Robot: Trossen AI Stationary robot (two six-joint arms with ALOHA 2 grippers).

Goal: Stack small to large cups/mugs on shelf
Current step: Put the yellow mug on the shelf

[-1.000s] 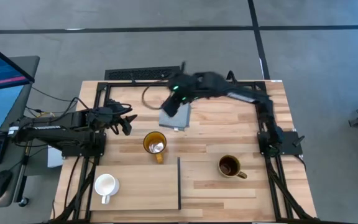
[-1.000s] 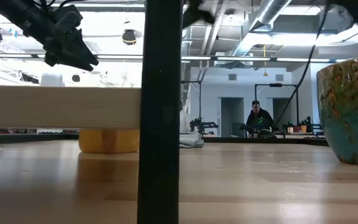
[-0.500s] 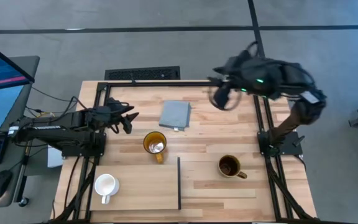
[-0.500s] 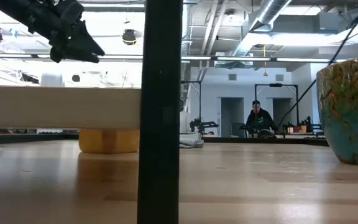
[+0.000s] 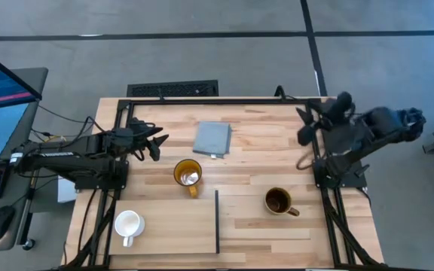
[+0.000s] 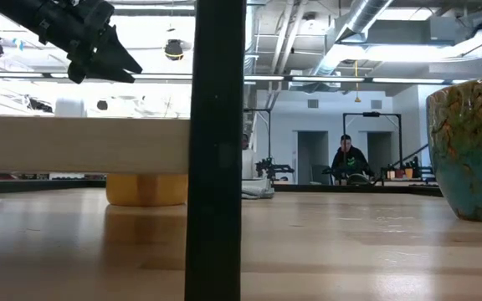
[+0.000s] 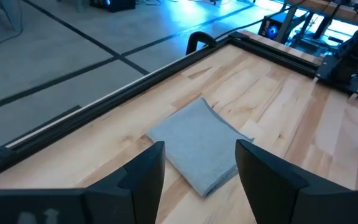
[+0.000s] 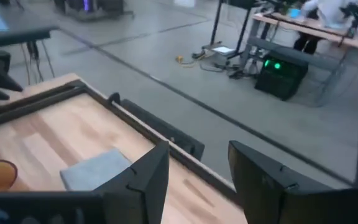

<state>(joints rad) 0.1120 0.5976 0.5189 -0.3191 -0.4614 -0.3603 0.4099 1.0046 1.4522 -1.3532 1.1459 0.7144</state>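
Note:
A small white mug point(image 5: 128, 223) stands on the pale wood shelf panel point(image 5: 172, 233) at the table's near left; the panel's black strip point(image 5: 217, 222) fills the middle of the low view point(image 6: 216, 150). A yellow-amber mug point(image 5: 187, 175) stands on the table just beyond the panel, and also shows in the low view point(image 6: 145, 188). A dark brown mug point(image 5: 278, 201) stands right of the strip. My left gripper point(image 5: 157, 145) hovers open and empty over the table's left side, left of the yellow mug. My right gripper point(image 5: 305, 129) is open and empty at the table's far right edge.
A grey-blue square pad point(image 5: 212, 139) lies at the far middle of the table, ahead of my left fingers point(image 7: 142, 174). Black frame rails run along the table's far and side edges. A person point(image 6: 349, 159) sits far off in the room.
My right arm has swung from above the grey-blue pad toward the table's far right and folded back to the right edge, its gripper empty throughout. The mugs and the pad have stayed where they were.

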